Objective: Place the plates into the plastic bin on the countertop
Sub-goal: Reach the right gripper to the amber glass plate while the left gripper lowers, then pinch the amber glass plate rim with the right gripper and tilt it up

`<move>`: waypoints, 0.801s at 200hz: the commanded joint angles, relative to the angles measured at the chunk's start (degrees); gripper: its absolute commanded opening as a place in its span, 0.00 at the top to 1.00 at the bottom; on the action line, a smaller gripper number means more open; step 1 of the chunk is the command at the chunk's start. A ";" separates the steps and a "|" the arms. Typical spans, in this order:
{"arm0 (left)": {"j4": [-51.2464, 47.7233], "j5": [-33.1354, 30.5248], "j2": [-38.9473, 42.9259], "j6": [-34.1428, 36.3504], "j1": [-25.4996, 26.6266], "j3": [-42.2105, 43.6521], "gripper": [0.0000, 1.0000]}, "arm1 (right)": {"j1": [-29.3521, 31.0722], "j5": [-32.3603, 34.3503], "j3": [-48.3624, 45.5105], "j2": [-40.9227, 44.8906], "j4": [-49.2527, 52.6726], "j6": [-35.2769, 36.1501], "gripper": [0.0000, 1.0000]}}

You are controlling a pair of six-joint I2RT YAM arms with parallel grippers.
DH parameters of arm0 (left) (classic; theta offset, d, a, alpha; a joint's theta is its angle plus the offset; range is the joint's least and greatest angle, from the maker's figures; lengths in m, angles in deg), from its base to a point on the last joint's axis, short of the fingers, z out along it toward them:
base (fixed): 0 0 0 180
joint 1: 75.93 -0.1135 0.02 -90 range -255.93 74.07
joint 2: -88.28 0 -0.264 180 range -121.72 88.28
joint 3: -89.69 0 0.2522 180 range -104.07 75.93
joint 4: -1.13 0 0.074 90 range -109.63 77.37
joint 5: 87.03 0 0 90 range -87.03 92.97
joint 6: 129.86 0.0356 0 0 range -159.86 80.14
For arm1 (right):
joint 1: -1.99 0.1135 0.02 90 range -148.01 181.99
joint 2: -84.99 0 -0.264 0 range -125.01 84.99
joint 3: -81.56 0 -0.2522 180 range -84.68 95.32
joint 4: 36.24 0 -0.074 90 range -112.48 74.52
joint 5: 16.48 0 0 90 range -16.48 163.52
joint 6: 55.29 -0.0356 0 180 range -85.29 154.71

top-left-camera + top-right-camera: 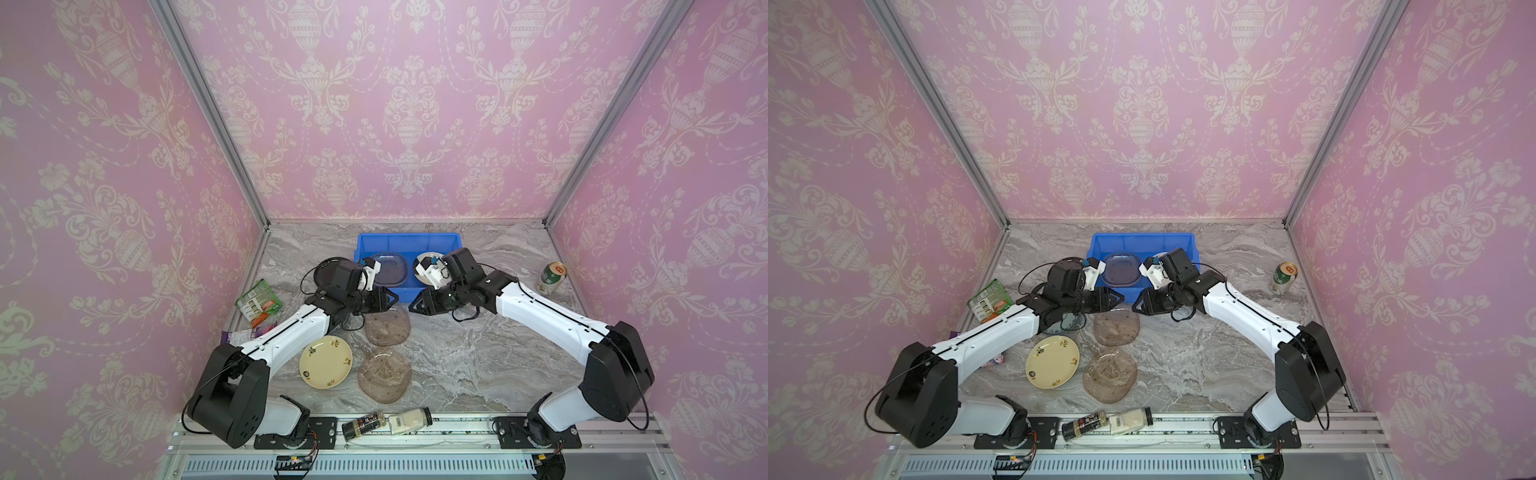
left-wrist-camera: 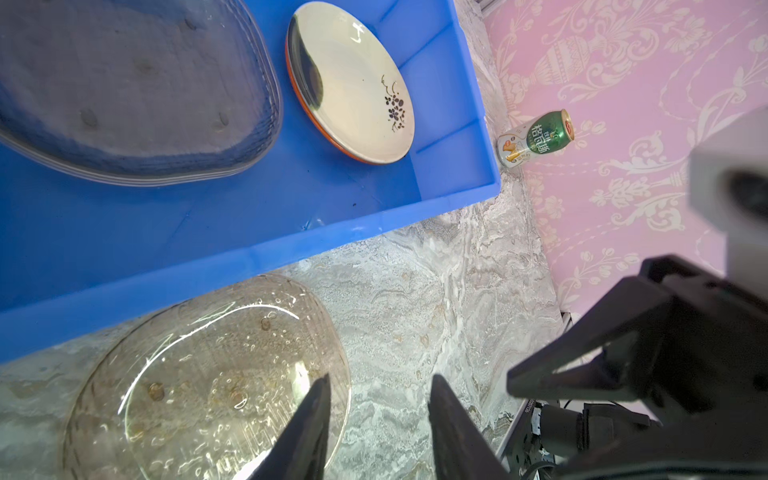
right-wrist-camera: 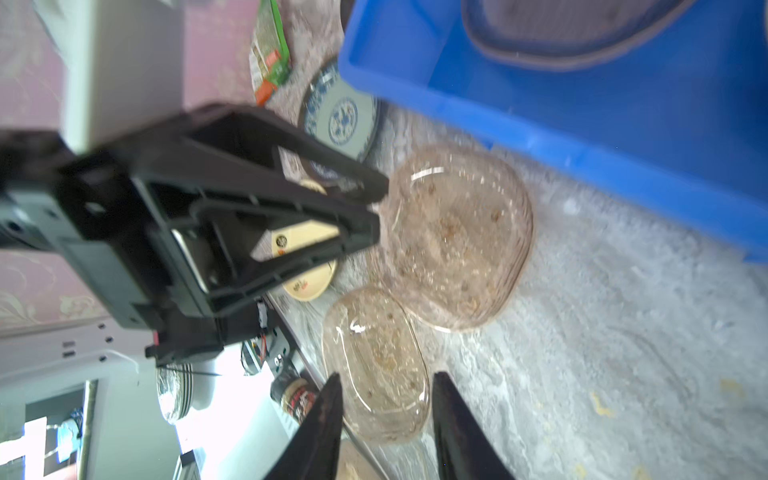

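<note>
Beside front wall of blue bin, on desk: brownish translucent plate, flat, unheld; left pincer spread, empty, over its rim, judged nearer; right pincer spread, empty, opposite.

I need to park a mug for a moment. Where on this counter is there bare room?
Bare: the countertop stretch right of the brownish plates, out toward the can; the right arm hangs over part. Crowded: left of those plates, with the cream plate and packets.
</note>
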 commanded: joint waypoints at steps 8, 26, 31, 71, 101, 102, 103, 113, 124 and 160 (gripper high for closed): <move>4.41 0.03 4.66 -1.76 0.50 2.28 0.58 | 3.14 0.93 -5.07 0.78 3.82 1.81 0.56; 4.63 0.11 5.37 -2.19 0.59 3.27 0.58 | 4.97 1.15 -6.86 -1.61 4.17 2.06 0.56; 4.82 0.20 5.42 -2.50 0.54 3.58 0.57 | 5.33 0.80 -7.33 -2.35 4.01 2.13 0.56; 7.22 -0.20 5.76 -4.12 0.57 4.36 0.57 | 7.04 -3.45 -9.29 -7.65 0.29 2.50 0.60; 7.48 -0.95 6.07 -4.27 0.55 6.42 0.57 | 7.58 -5.60 -9.51 -10.13 -1.91 2.61 0.60; 7.46 -0.95 6.05 -4.29 0.57 6.49 0.57 | 7.60 -5.71 -9.48 -10.23 -1.99 2.60 0.60; 7.50 -0.95 6.04 -4.38 0.58 6.52 0.57 | 7.61 -5.81 -9.46 -10.29 -2.04 2.60 0.60; 7.78 -0.95 6.07 -4.60 0.58 6.73 0.57 | 7.95 -6.40 -9.32 -11.41 -2.63 2.46 0.61; 8.23 -1.04 6.16 -5.03 0.56 7.05 0.57 | 8.21 -6.62 -9.04 -12.71 -3.23 2.28 0.62; 8.50 -1.26 6.31 -5.26 0.46 7.26 0.57 | 9.32 -8.27 -8.49 -16.76 -5.66 0.67 0.66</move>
